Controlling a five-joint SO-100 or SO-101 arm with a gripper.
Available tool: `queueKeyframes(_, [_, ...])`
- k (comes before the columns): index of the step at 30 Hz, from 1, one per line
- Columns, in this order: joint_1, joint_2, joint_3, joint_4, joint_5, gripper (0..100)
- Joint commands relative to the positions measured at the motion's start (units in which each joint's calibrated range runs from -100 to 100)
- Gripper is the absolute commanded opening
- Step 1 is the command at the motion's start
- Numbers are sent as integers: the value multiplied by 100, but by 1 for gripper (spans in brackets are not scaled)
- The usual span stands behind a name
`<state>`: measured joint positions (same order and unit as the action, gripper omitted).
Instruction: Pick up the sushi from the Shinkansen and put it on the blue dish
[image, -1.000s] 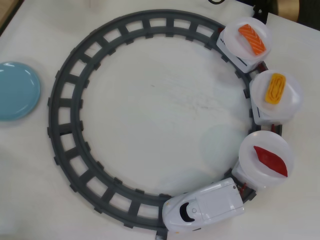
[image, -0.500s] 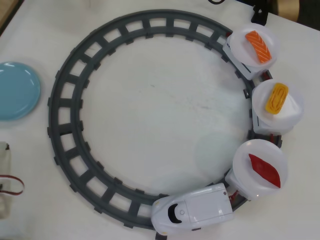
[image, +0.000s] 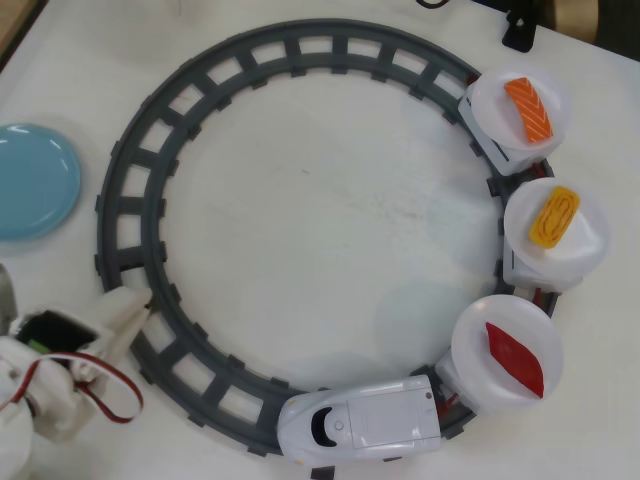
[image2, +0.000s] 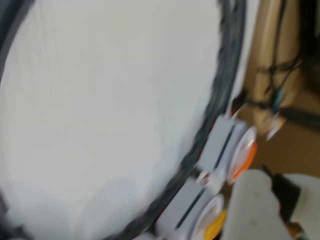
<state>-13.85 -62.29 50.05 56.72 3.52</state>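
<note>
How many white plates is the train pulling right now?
3, all on the track's right side in the overhead view: one with the orange piece, one with the yellow piece, one with the dark-red sushi behind the Shinkansen.

The arm (image: 50, 385) is white printed plastic with a pale pointed claw (image: 135, 308), red cable looping alongside.

Even, bright, diffuse light fills the overhead view; the white table (image: 320, 230) looks nearly washed out, and shadows beside the track (image: 130, 215) are faint and soft. That picture is fairly sharp, slightly soft overall. The wrist view is heavily blurred and smeared, its track (image2: 220, 95) edges indistinct.
</note>
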Motion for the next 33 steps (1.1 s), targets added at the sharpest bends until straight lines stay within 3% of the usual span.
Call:
queueKeyframes(1, [496, 983, -1226, 413, -122, 3])
queueKeyframes(11, [2010, 3231, -2182, 803, -127, 3])
queueKeyframes(18, [2459, 4691, -2913, 1168, -85, 3])
queueKeyframes(27, [3243, 4931, -3986, 1593, 93, 3])
queueKeyframes(33, [3604, 4956, -4364, 1466, 93, 15])
